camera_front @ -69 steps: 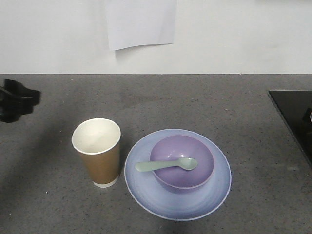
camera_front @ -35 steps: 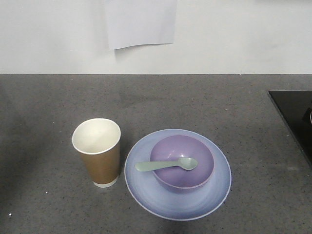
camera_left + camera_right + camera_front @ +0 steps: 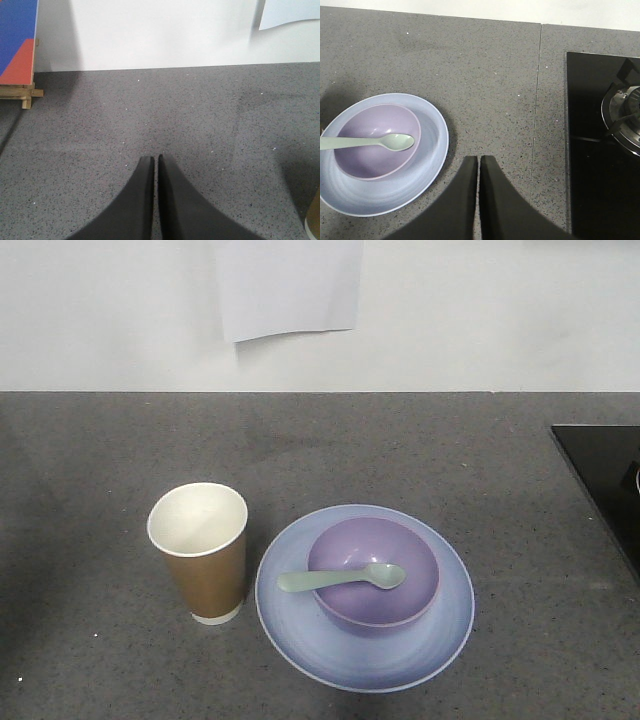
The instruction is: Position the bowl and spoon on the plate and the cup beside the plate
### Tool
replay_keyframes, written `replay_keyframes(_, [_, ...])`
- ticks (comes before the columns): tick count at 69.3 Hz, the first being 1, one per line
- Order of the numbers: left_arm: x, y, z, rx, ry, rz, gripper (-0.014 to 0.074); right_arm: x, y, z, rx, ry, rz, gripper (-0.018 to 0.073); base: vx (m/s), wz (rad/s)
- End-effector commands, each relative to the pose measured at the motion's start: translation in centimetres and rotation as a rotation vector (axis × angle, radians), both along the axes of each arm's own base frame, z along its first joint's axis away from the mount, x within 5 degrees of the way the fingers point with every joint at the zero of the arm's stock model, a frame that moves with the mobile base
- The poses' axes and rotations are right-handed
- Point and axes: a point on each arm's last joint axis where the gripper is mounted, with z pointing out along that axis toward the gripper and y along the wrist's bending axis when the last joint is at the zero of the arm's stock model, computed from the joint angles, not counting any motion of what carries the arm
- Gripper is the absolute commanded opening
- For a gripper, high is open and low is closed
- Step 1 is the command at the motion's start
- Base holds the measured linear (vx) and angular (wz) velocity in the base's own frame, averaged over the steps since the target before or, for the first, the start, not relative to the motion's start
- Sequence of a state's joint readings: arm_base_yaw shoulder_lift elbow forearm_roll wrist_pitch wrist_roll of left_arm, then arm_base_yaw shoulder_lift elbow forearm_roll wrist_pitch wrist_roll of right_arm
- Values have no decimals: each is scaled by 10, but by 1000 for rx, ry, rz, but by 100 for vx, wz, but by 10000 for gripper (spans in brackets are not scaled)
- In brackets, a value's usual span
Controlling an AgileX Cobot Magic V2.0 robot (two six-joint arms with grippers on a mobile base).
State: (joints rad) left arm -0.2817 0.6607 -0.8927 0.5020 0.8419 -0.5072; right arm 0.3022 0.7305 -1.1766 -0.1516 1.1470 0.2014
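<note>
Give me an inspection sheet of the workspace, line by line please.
Surface: grey speckled countertop, seam visible in the right wrist view.
Job's things: bowl on plate; spoon lying across the bowl, scoop inside; cup upright beside the plate, on its left in the front view.
Clutter: nothing seen.
Grippers: left gripper shut, empty; right gripper shut, empty.
Cables: nothing seen.
Surroundings: black hob with burner; paper sheet on white wall; red-blue board.
</note>
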Motion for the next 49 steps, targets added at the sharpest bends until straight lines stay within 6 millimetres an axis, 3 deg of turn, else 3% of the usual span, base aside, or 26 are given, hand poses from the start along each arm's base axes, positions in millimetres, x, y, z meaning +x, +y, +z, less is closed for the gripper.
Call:
replay_keyframes(1, [1, -1, 13, -6, -89, -19, -8, 2, 0, 10, 0, -77, 1, -11, 0, 0])
replay_keyframes(49, [1, -3, 13, -11, -87, -33, -8, 2, 0, 10, 2, -77, 2, -11, 0, 0])
